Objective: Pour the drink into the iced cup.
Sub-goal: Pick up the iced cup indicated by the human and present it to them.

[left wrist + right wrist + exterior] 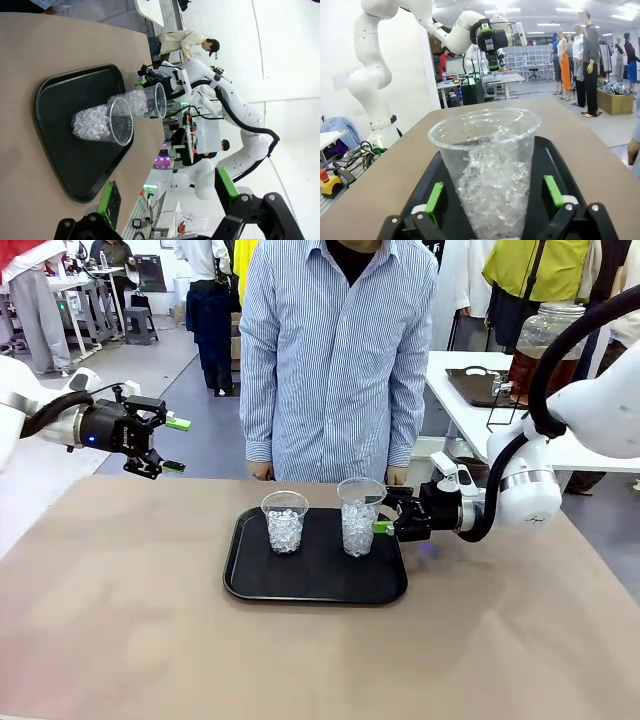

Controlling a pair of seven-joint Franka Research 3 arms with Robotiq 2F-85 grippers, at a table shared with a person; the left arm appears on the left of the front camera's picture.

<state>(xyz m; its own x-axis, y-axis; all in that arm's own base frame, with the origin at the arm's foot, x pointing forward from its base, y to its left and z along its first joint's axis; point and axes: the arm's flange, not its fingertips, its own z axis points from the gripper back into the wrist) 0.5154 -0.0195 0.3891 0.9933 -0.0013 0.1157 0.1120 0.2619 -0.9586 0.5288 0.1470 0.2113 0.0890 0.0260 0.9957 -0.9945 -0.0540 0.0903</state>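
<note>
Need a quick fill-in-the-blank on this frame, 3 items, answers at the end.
1. The left cup and the right cup both stand on a black ____.
2. The right gripper has its fingers on either side of the ____ cup.
3. The left gripper hangs above the table, fingers ____.
Answers: tray; right; open.
</note>
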